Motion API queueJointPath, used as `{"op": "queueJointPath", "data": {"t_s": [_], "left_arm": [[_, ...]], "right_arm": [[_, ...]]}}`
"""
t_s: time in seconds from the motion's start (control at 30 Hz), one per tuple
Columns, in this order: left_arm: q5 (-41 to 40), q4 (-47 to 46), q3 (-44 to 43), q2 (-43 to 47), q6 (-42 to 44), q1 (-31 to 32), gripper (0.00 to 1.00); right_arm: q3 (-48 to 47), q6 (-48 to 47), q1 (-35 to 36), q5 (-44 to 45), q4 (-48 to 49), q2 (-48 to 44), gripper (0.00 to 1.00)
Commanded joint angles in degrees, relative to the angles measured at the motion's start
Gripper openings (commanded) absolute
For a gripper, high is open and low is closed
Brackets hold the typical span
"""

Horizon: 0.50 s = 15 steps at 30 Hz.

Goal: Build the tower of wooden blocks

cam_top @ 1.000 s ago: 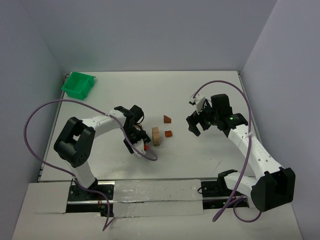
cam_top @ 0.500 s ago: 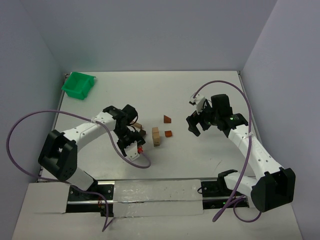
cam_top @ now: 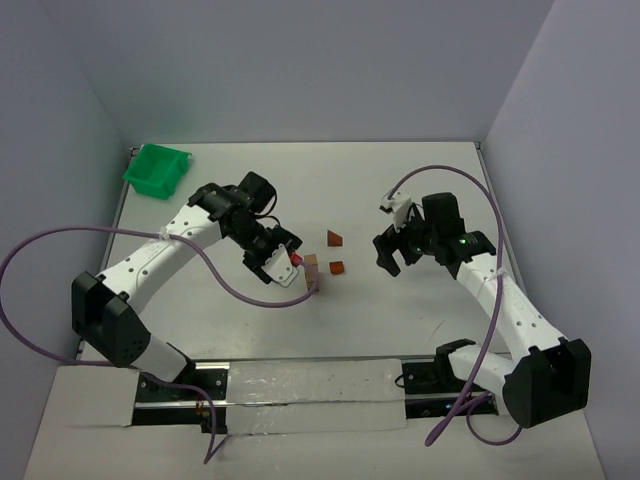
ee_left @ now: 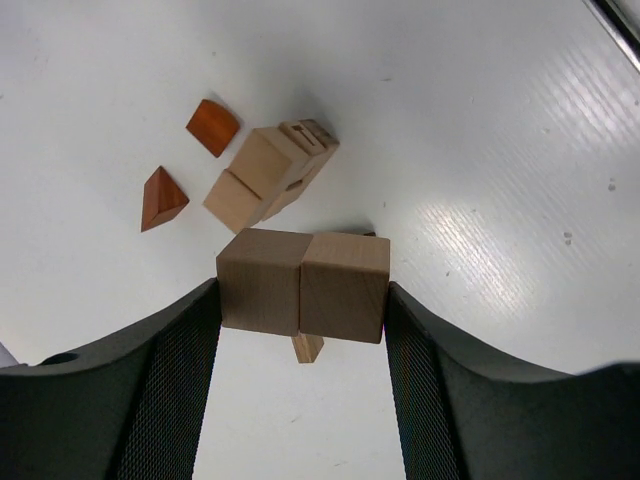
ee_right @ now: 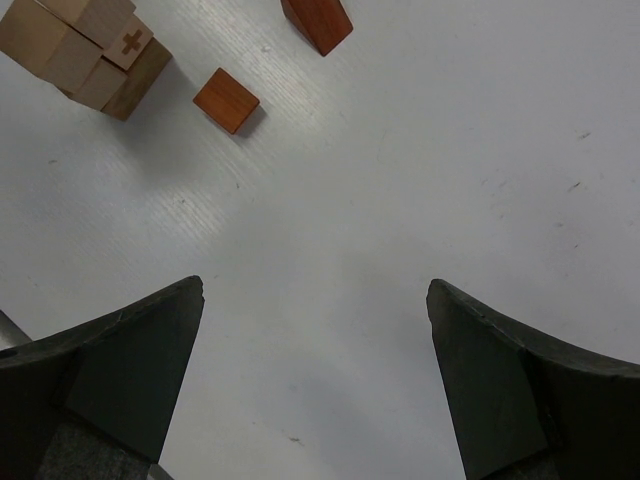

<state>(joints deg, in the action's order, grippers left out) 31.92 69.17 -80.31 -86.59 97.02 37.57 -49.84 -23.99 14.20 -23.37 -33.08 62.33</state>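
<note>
So the left gripper (ee_left: 302,300) is clamped around what looks like two tan cubes (ee_left: 340,285), squeezed by the end faces. They're light, stiff and smooth, so they could slip. The tower (ee_left: 268,178) sits at about 4 o'clock from them. The right gripper (ee_right: 315,370) is spread wide, holding nothing.

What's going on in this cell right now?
The left gripper is shut on a pair of tan blocks pressed side by side, close to the short tan stack on the table. A reddish-brown cube and a wedge lie loose beside that stack. The right gripper hangs open over the table, holding nothing.
</note>
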Motion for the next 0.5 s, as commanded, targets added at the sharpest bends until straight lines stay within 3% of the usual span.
{"op": "queueJointPath", "data": {"t_s": [0.0, 0.27, 0.47], "left_arm": [[3.0, 1.7, -6.4, -3.6, -10.6, 1.2, 0.0], [-0.5, 1.8, -14.5, -9.9, -21.6, 4.0, 0.0], [-4.8, -4.4, -16.0, -12.4, -34.5, 6.5, 0.0]], "right_arm": [[0.6, 1.9, -0.4, 1.1, 2.5, -1.2, 1.0], [1.1, 2.6, -0.8, 3.5, 3.4, -0.2, 1.0], [2.3, 3.3, -1.4, 5.5, 4.5, -0.1, 1.0]]}}
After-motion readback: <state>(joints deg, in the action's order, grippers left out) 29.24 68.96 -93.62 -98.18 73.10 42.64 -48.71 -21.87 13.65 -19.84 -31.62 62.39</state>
